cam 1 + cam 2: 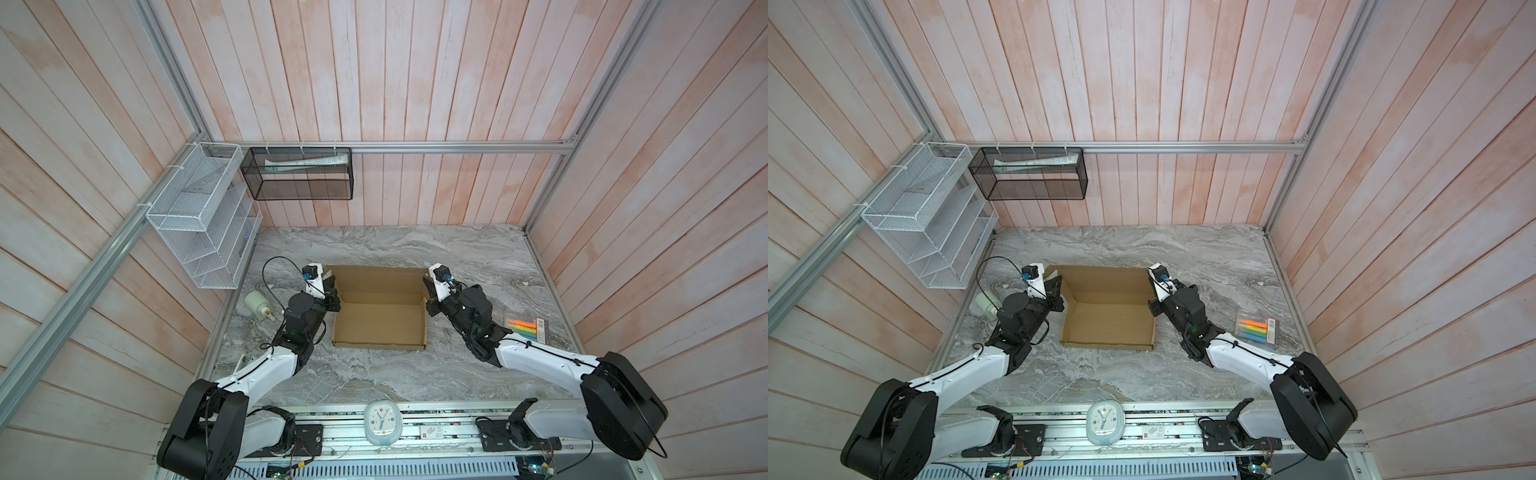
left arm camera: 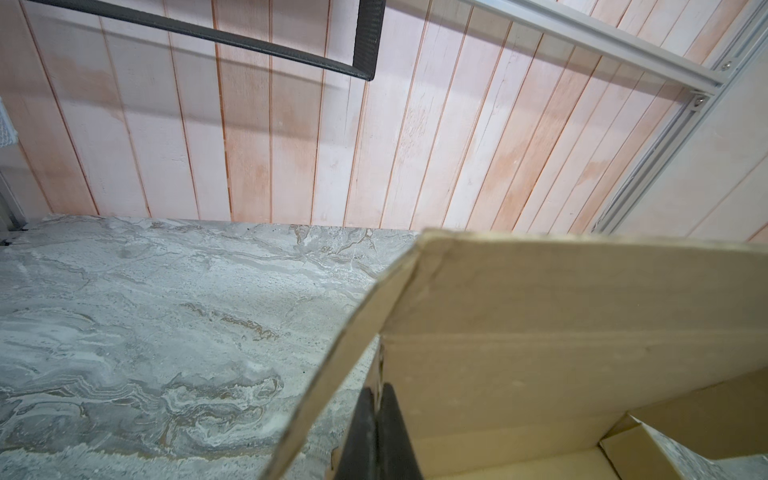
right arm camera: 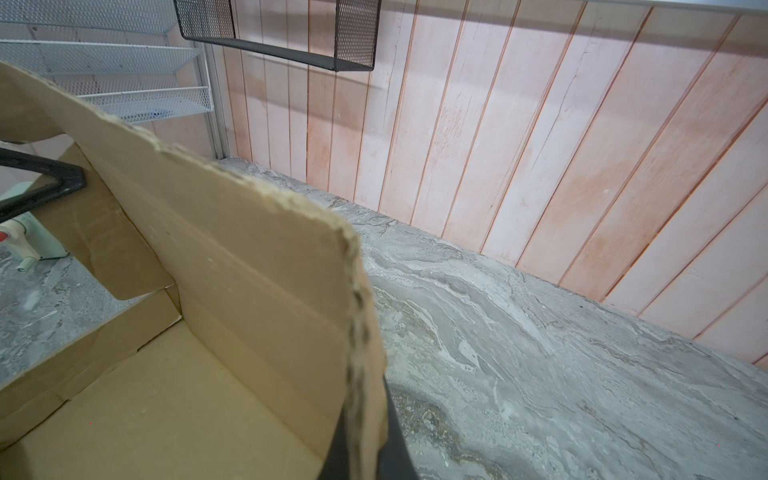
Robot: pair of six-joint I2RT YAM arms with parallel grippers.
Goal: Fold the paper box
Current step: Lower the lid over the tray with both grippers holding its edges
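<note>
Here, the paper box [image 1: 380, 320] is sitting on the table [image 1: 374, 374], lid upright, left end effector [image 1: 330, 286] and right end effector [image 1: 430, 291] pinching its opposite sides; a bottle [image 1: 257, 305] and markers [image 1: 525, 328] are lying apart from it.

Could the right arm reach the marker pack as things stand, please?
Probably yes for reach: the marker pack lies on bare table beside that arm. But the right gripper is shut on the box flap, so it must let go first.
</note>
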